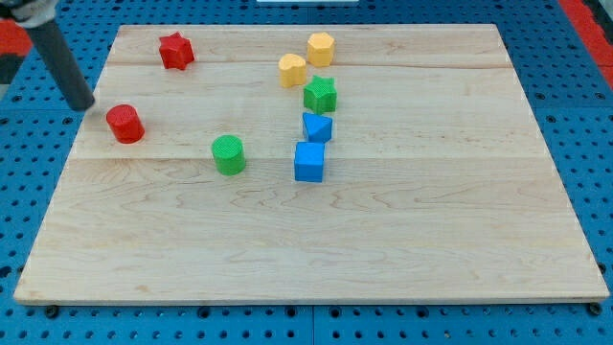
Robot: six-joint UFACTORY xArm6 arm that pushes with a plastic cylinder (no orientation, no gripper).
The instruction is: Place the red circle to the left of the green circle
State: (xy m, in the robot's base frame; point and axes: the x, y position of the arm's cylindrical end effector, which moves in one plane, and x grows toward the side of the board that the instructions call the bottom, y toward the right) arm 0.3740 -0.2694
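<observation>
The red circle (124, 125) is a short red cylinder near the board's left edge. The green circle (228, 154) is a short green cylinder to its right and a little lower in the view. My tip (84, 103) is the end of the dark rod coming down from the view's top left. It stands just left of the red circle and slightly above it, with a small gap between them.
A red star (176, 51) lies at the top left. Two yellow blocks (293, 70) (321, 48), a green star (320, 94), a blue triangle-like block (317, 127) and a blue cube (309, 161) cluster right of the green circle. The wooden board (316, 249) rests on a blue pegboard.
</observation>
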